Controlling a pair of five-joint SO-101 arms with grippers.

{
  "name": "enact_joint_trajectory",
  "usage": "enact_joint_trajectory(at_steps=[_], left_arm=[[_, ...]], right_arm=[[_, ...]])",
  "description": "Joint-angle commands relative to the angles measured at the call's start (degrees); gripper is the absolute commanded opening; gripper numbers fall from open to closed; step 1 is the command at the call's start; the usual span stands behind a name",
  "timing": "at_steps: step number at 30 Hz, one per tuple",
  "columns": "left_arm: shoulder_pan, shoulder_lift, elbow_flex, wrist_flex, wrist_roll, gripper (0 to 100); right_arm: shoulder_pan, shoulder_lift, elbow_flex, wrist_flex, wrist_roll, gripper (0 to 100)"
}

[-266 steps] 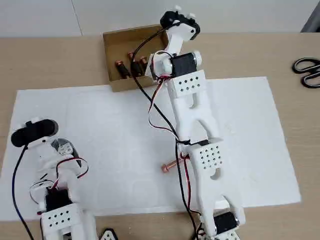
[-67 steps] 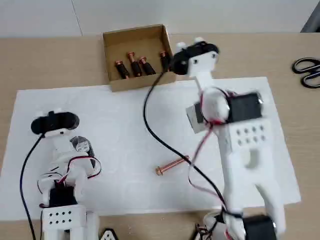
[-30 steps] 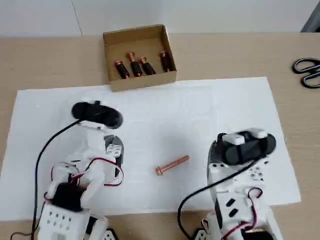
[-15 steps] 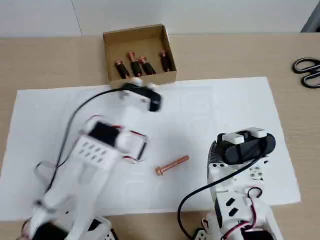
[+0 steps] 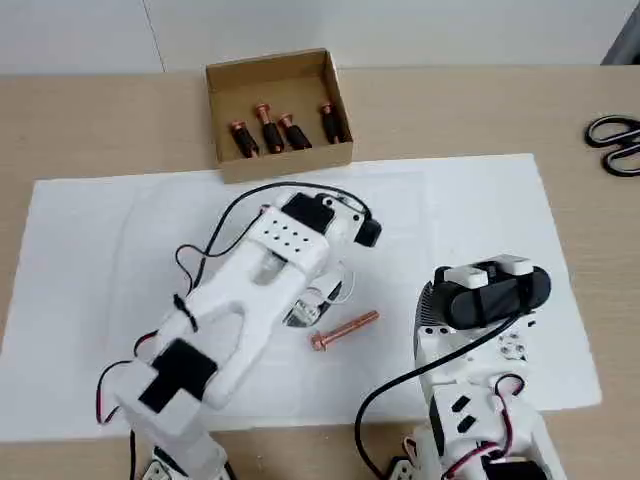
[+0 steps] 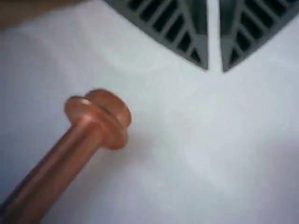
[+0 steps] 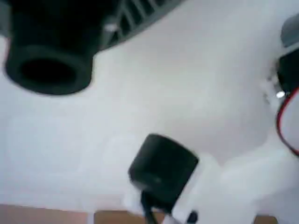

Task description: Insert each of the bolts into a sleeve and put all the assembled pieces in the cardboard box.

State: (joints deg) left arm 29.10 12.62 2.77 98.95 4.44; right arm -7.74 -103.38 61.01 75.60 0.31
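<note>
Left pincer hangs almost pressed together, pinching nothing, just beside the head of the loose bolt mid-frame on the paper (right pincer seems to pinch a sleeve). Bolt pickup looks under way; next it must spread and straddle the shank.

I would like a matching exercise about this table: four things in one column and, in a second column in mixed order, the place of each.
Things
1. long copper bolt
2. black-handled scissors
3. four assembled bolt-and-sleeve pieces
4. short black tube sleeve

Places
A. in the right claw
B. inside the brown cardboard box
C. lying on the white paper sheet
D. on the bare wooden table, far right

Pairs: 1-C, 2-D, 3-B, 4-A
</note>
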Motion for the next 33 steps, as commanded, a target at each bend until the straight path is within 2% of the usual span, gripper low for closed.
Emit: enact_joint_trajectory(at_steps=[1,5,11,15,20,25,33], left_arm=[[0.09,-0.18,-5.23,1.41,-2.64,1],[1.23,-0.09,-7.16,1.32,-15.12,1],[6.33,-0.18,-7.25,1.23,-21.63,1],[8.18,0.35,-7.34,1.05,-22.68,3],[8.26,0.35,-7.34,1.05,-25.85,15],[8.26,0.35,-7.34,0.97,-28.57,15],[8.35,0.44,-7.08,-3.08,-28.75,15]], right_arm=[[0.48,-0.57,-0.35,-1.01,0.44,0.4],[0.48,-0.57,-0.35,-1.19,0.44,0.4],[0.48,-0.66,-0.35,-1.45,0.44,0.4],[0.48,-0.66,-0.35,-1.45,0.44,0.4],[0.48,-0.66,-0.35,-1.45,0.44,0.4],[0.48,-0.66,-0.35,-1.45,0.44,0.4],[0.48,-0.66,-0.35,-1.36,0.35,0.4]])
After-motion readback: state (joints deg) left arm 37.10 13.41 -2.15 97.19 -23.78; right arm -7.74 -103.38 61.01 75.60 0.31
